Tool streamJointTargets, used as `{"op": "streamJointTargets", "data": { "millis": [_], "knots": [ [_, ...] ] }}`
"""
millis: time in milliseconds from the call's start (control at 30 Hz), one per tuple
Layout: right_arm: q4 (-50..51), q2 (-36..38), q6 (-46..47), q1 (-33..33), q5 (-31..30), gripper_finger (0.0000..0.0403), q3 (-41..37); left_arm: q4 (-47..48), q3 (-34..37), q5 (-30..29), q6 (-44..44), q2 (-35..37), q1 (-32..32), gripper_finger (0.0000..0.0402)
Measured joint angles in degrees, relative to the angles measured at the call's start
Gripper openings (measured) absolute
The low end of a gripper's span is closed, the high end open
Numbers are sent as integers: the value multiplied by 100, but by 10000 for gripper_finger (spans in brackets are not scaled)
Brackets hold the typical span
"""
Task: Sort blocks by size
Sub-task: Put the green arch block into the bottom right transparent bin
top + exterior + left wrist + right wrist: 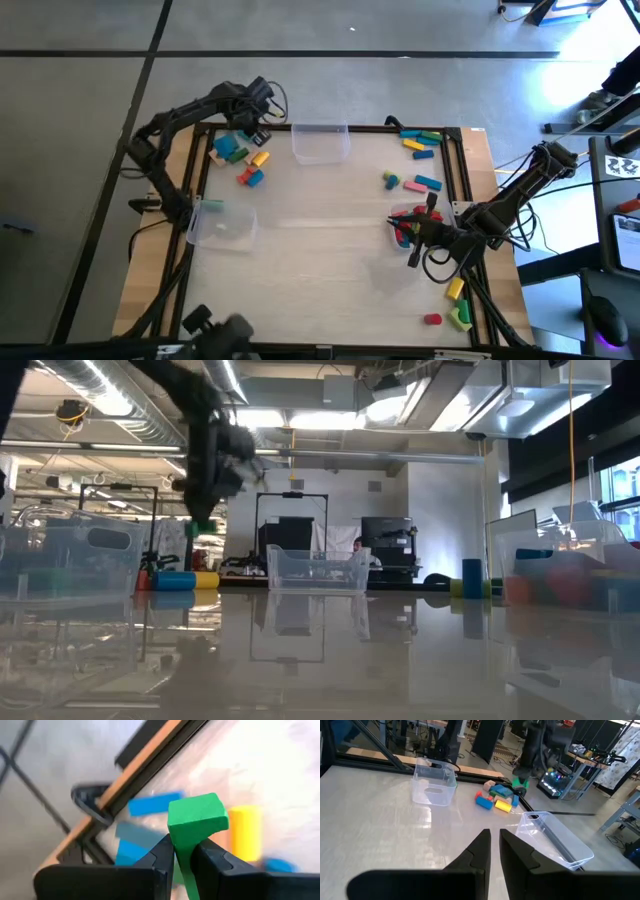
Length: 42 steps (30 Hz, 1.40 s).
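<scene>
My left gripper [250, 128] hangs over the table's far left corner, shut on a green block [196, 817], above a pile of blue, teal, yellow and orange blocks [240, 158]. In the low view the gripper [205, 480] is well above the table. My right gripper [412, 238] is high at the table's right side, above some red blocks [404, 224]. Its fingers [480, 845] are together with nothing between them. More blocks lie at the far right [420, 140], mid right [410, 182] and near right [455, 300]. My left gripper pinches the green block between its two fingers [165, 852], on the block's upper part. The block's lower end sticks out past the fingertips. The block is lifted clear of the pile and the table.
A clear bin [320, 140] stands at the far edge's middle, and another clear bin [222, 222] stands at the left side. Both also show in the right wrist view [434, 782], [555, 837]. The light wooden tabletop [320, 260] holds a pile of blocks between them.
</scene>
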<state>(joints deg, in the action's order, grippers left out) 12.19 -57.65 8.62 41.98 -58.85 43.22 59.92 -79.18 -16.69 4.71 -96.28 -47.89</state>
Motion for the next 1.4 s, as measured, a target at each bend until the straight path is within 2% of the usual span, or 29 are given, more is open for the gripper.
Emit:
{"op": "streamJointTargets", "data": {
  "millis": [267, 400, 600, 767, 967, 1133, 1267, 1400],
  "knots": [
    [-57, 2, 13, 0, 407, 40, -2, -792, -4, 11, 54, 1162, 1595, 50],
    [-169, 2, 5, 0, 404, 40, -2, -1234, -4, 18, 199, 1550, 2414, 54],
    [-184, 2, 43, -173, 489, 40, -2, -1882, -7, 22, 415, 1732, 3413, 55],
    [-199, -40, 424, -587, 880, 40, -2, -2551, 80, 57, 595, 1699, 4031, 56],
    [-400, -332, 466, -1151, 1550, 44, -2, -4133, 777, 1013, 885, 1684, 4437, 56],
    [-869, -660, 439, -1603, 2071, 92, -2, -5405, 1443, 1492, 694, 1666, 4627, 56],
    [-1285, -883, 216, -1953, 2384, 143, -2, -6347, 1858, 1535, 525, 1662, 4789, 56],
    [-1890, -1138, -38, -2202, 2739, 172, -2, -6909, 2141, 1543, 516, 1662, 4928, 56]
  ]
}}
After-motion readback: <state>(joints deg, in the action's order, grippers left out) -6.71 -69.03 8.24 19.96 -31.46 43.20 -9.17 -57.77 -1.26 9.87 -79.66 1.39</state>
